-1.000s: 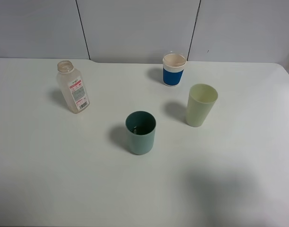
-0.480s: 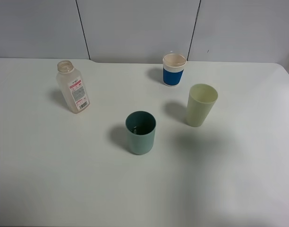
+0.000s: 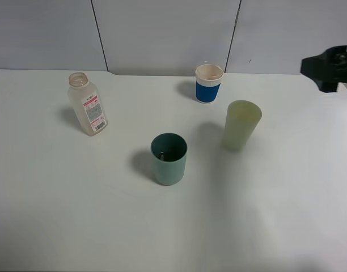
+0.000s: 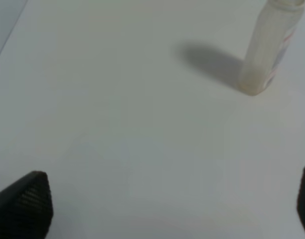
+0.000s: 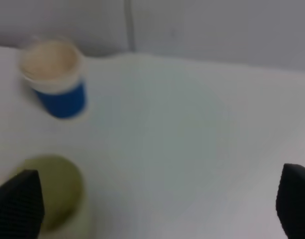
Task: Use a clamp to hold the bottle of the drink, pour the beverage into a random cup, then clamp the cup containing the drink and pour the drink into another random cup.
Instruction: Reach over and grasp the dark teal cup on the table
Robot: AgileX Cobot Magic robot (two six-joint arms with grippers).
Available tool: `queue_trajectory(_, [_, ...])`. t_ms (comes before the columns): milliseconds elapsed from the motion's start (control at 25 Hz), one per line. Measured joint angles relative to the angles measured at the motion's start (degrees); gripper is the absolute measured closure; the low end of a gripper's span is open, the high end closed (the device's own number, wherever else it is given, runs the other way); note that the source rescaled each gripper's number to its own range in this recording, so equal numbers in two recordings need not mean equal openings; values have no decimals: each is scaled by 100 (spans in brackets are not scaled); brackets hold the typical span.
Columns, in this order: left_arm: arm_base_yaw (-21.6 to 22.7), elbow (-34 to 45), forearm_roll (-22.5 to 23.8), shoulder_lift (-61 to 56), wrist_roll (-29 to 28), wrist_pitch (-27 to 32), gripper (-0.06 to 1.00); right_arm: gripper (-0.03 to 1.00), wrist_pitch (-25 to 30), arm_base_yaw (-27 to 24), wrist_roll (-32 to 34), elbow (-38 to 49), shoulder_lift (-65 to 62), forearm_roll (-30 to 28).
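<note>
Exterior high view: our right gripper (image 3: 325,69) hung empty, jaws spread like the left gripper (image 4: 167,204); clamping the blue-banded white cup (image 3: 169,161) seemed next.

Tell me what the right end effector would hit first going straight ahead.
Probably only the table: ahead of the right end effector the way looks free, the pale yellow-green cup sitting off to one side. Depth unclear.
</note>
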Motion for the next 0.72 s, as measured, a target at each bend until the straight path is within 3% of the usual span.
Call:
queue_trajectory(400, [0, 0, 0, 0, 0, 0, -5, 21, -1660, 1818, -6, -39, 1428, -57])
queue_trajectory(720, [0, 0, 0, 0, 0, 0, -5, 21, -2239, 2885, -11, -39, 1966, -62])
